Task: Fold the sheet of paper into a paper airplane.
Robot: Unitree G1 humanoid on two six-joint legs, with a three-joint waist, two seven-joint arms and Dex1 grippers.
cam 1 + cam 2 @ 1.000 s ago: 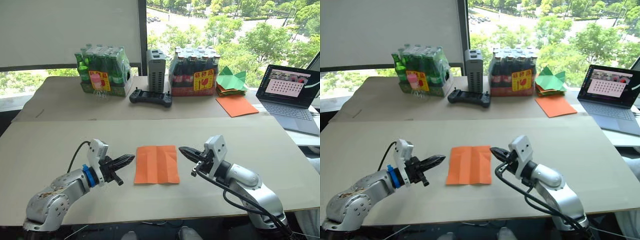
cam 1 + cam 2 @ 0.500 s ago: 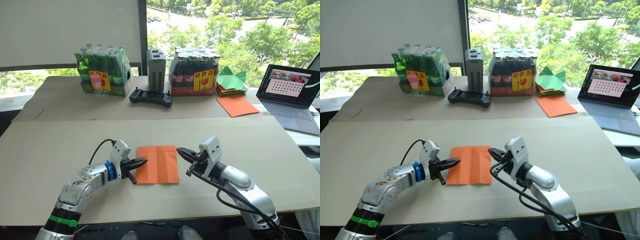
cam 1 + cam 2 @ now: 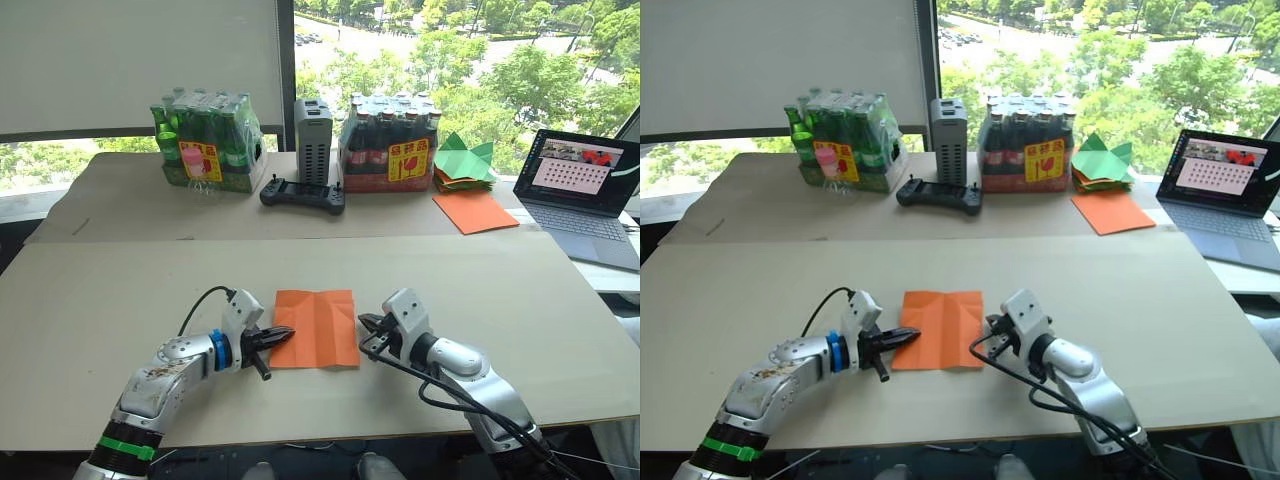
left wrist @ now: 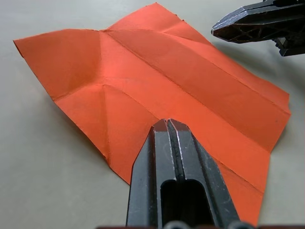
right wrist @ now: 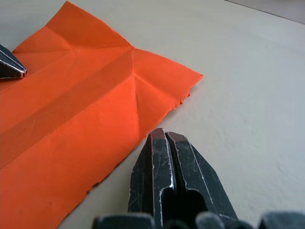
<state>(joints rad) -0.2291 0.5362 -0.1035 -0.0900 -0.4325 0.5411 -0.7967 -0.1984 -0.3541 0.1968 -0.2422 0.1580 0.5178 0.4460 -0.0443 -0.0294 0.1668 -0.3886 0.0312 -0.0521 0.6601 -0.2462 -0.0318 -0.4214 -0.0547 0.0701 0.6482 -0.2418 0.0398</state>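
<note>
The sheet of paper [image 3: 315, 328] lies flat and unfolded on the near middle of the table, bright orange with several straight creases. My left gripper [image 3: 287, 333] is shut, its tips over the sheet's left edge, low above the orange surface [image 4: 157, 71]. My right gripper [image 3: 368, 322] is shut too, its tips down at the table just outside the sheet's right edge [image 5: 143, 95], near its far right corner. Nothing is held between either pair of fingers. The paper airplane is out of view.
At the back stand a pack of green bottles [image 3: 205, 140], a grey box [image 3: 312, 128], a black controller [image 3: 302, 193] and a pack of dark bottles [image 3: 388, 145]. Green paper shapes [image 3: 462, 160], a smooth orange sheet [image 3: 473, 211] and a laptop [image 3: 585, 185] sit back right.
My left gripper has come in from the left onto the sheet's left edge. My right gripper has dropped toward the table beside the sheet's right edge. The sheet has not moved.
</note>
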